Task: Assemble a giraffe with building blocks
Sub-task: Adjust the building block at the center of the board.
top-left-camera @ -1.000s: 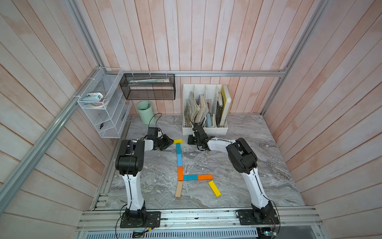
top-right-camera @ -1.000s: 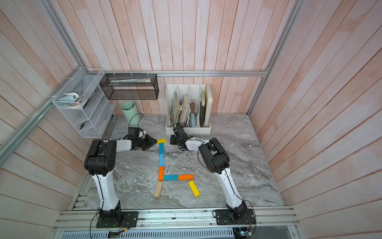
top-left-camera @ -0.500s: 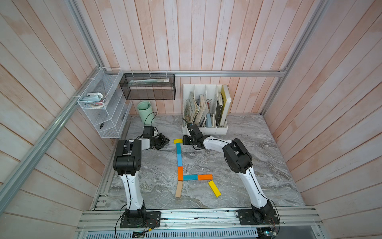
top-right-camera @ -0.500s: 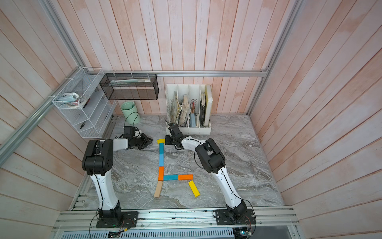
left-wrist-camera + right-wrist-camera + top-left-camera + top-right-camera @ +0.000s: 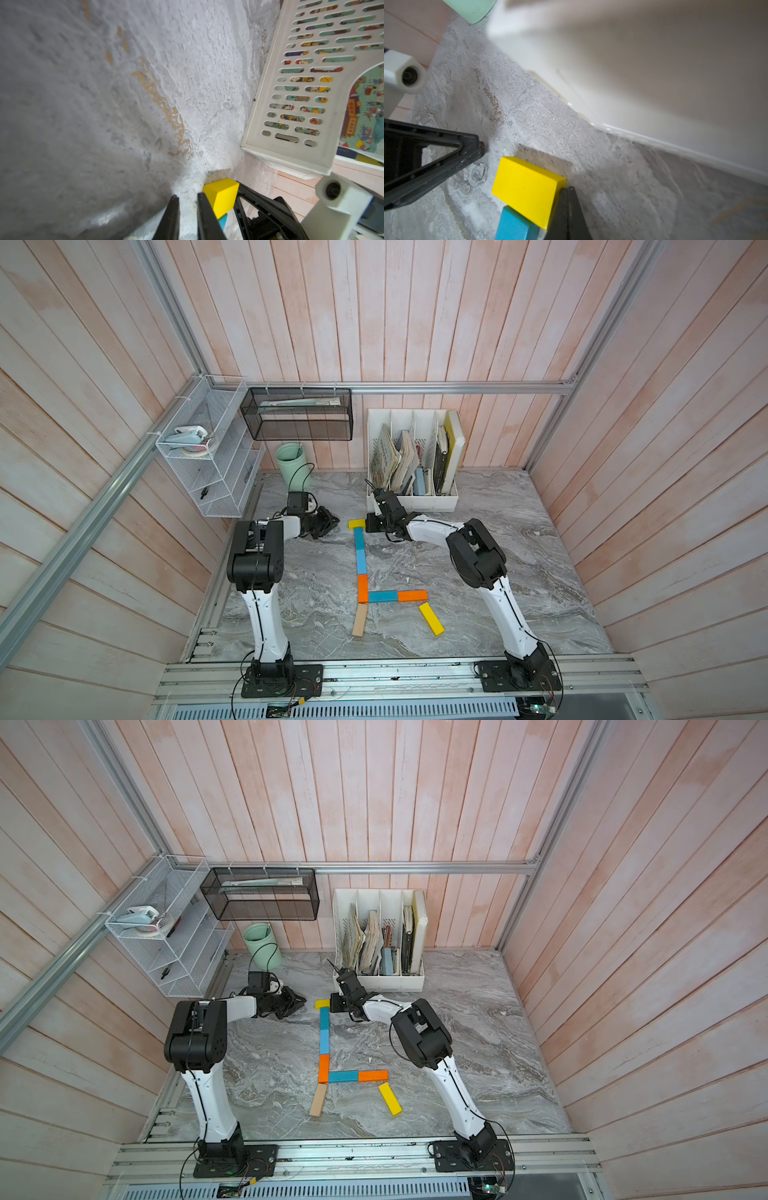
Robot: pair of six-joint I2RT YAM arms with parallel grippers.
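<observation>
Your giraffe (image 5: 362,572) lies flat in the middle of the worktop (image 5: 519,572), with its neck running from near to far. The yellow head (image 5: 527,187) lies crosswise at the far end, touching the end of the blue neck bar (image 5: 515,226). At the near end, the tan leg (image 5: 360,620) points toward you. The yellow leg (image 5: 431,618) splays out to the near right, just beside the orange body bar (image 5: 412,595).

Your right tool (image 5: 568,190) is pressed together and pinches nothing; its tip rests against the right end of the yellow head. Your left tool (image 5: 186,200) sits low at the head's left. Its fingers (image 5: 172,216) are spread slightly, with only bare worktop between them. The right wrist view shows a gap between the left tool and the head. The white file holder (image 5: 415,502) stands just beyond the right tool.
</observation>
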